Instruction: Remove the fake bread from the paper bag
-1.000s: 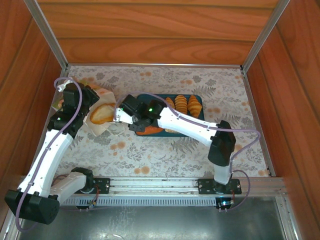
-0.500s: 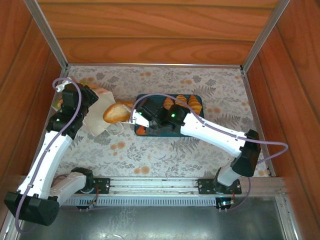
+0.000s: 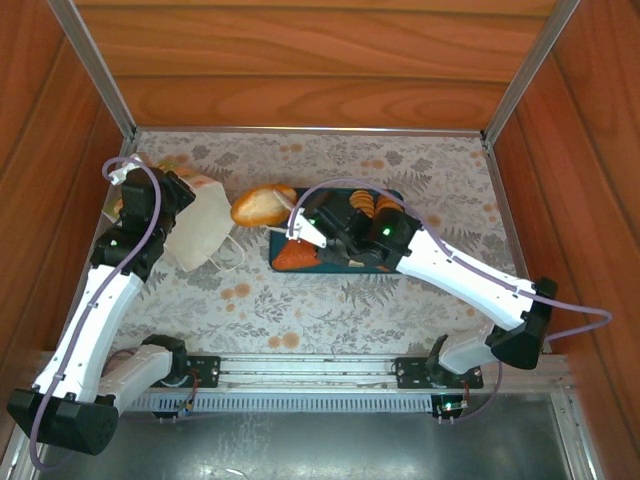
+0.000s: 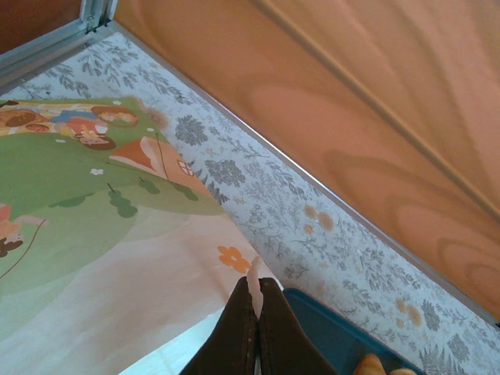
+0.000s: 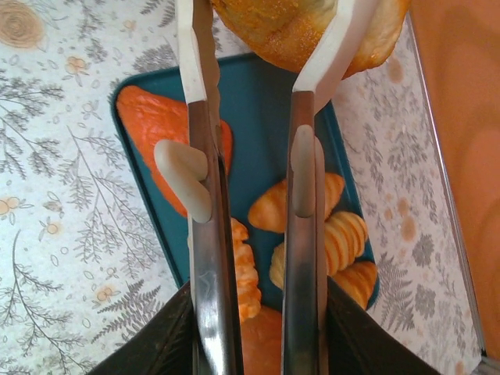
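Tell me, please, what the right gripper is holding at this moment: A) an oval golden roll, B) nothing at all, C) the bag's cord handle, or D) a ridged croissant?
A: the right gripper is clamped on the oval roll, while the croissants lie on the blue tray.

A golden-brown oval bread roll (image 3: 263,205), a teal rectangular tray (image 5: 258,117) and a white, green-printed paper bag (image 3: 200,232) were seen; the worktop (image 3: 330,310) was patterned with grey ferns and orange flowers.
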You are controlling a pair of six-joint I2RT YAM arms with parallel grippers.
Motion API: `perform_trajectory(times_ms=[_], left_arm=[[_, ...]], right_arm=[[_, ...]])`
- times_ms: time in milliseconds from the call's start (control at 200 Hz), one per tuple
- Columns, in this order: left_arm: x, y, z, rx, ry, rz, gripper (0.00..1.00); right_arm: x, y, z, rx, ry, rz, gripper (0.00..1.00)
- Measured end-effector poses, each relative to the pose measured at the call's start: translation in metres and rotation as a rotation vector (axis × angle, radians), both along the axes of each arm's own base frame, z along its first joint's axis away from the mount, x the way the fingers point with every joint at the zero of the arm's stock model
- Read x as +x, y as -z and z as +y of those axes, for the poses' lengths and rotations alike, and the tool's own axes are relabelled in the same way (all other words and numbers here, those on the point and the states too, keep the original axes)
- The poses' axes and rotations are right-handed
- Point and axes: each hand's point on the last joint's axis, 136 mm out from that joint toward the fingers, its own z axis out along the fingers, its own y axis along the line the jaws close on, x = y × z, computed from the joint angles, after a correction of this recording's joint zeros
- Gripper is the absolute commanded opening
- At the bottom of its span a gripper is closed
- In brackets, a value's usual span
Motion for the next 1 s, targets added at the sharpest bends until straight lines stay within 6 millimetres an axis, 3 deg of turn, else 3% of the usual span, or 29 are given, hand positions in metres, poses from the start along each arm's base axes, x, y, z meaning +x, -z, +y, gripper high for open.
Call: perform_trajectory(times_ms=[150,450,675,1000], left_arm=[[-0.002,-0.003,0.000,-0.003,0.002,-0.010,0.00],[-0.005,-0.007,0.001,-0.006,0.002,-0.024,0.00],[-0.006,-0.006,0.001,-0.006,0.002,-0.023,0.00],[-0.006,-0.006,0.001,-0.006,0.003,-0.023,0.00]], right_arm=[[0.012,-0.003,-0.021,0.011,0.076,0.016,0.37],[0.019,0.016,-0.049,-0.062,0.147,0.139,0.37],[0.041,0.047,-0.043,-0.142,0.174,0.276,0.38],[0.071,0.073,-0.027,-0.161,0.164,0.376,0.40]])
